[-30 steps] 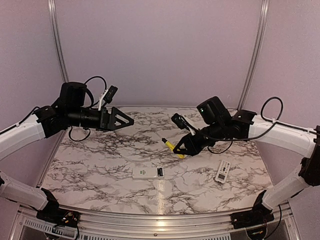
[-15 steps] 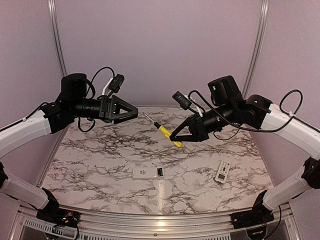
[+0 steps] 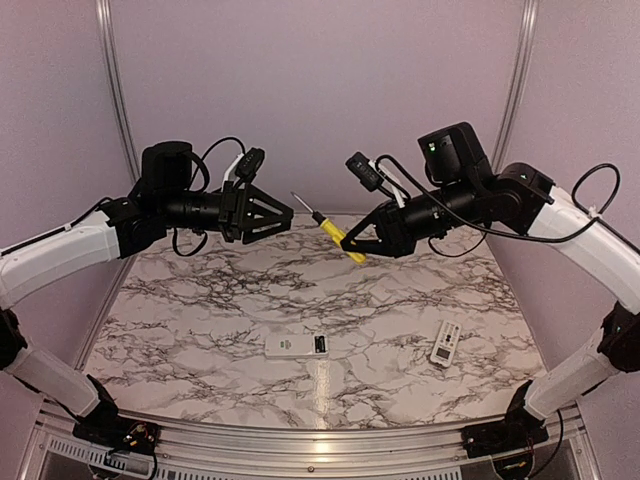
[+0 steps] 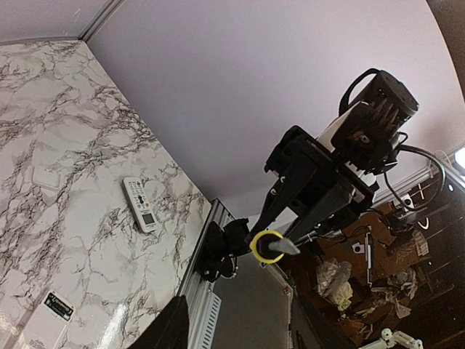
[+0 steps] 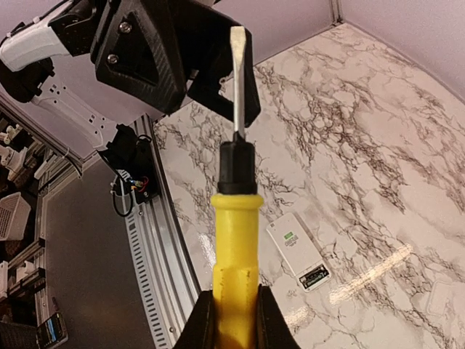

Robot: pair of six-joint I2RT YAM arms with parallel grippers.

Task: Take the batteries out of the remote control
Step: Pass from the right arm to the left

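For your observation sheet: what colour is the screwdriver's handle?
The handle is yellow; best seen in the right wrist view.

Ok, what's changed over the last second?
The right gripper, shut on the yellow screwdriver, has lifted it higher in the air, blade pointing at the left gripper. The left gripper has swung up and toward the middle to meet it, holding nothing. Unchanged: the white remote and the smaller remote lie where they were.
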